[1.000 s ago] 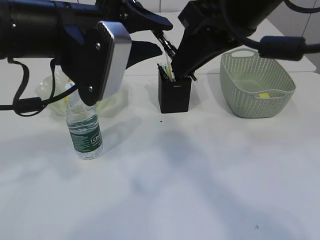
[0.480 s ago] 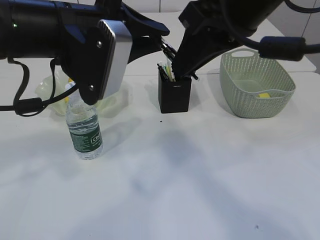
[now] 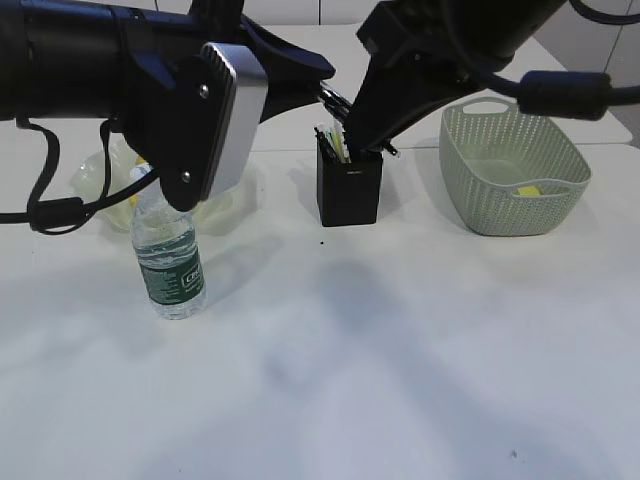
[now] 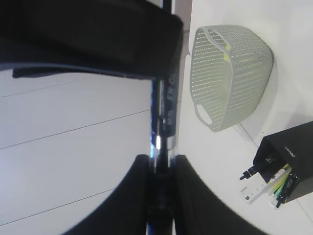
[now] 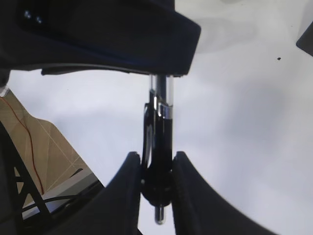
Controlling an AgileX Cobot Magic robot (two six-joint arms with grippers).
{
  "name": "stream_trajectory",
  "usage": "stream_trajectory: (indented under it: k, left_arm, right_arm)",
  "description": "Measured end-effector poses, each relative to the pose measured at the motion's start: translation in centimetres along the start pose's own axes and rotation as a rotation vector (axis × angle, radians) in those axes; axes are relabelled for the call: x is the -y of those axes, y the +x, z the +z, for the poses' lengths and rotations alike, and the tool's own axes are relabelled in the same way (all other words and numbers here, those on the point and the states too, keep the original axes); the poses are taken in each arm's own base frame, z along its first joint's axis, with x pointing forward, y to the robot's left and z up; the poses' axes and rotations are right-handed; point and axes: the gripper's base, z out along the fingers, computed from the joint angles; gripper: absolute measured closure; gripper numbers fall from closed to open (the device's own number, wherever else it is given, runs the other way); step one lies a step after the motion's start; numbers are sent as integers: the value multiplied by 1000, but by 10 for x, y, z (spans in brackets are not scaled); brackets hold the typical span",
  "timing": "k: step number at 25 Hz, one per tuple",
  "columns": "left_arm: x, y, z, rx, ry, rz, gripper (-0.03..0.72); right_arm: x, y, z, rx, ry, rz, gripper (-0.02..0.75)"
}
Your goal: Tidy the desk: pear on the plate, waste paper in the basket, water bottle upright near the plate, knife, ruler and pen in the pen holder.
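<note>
Black pen (image 3: 334,99) has barely risen above the pen holder (image 3: 349,187); both grippers are now clamped on it.

- Exterior view: looks down at a slant across the white table (image 3: 400,380), from the near edge toward the far side. Both arms loom large and close along the top of the frame. Black pen holder (image 3: 349,186) at upper centre, green basket (image 3: 513,170) at upper right, water bottle (image 3: 169,258) at left.
- Left wrist view: very close behind its own fingers, a dark pen (image 4: 162,127) filling the centre. Rolled sideways, with basket (image 4: 230,73) at upper right and pen holder (image 4: 288,166) at lower right, both shared with the exterior view.
- Right wrist view: equally close, aimed down at bare table (image 5: 244,122), a pen (image 5: 157,147) clamped at centre. Floor and frame legs at lower left.
</note>
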Motion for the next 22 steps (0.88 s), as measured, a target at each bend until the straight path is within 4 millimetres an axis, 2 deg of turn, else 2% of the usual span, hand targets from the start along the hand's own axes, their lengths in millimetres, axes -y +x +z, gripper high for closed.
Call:
stream_trajectory:
  k: [12, 15, 19, 22]
  left_arm:
    - [0, 1, 0, -8, 4, -34, 616]
    - [-1, 2, 0, -26, -12, -105, 617]
    - [-3, 4, 0, -46, -41, -199, 617]
    - [-4, 4, 0, -49, -44, -225, 617]
  right_arm:
    - [1, 0, 0, -1, 13, -4, 599]
    - [4, 1, 0, -10, 46, -16, 534]
    - [8, 3, 0, -34, 89, -32, 391]
    - [9, 3, -2, -35, 102, -38, 335]
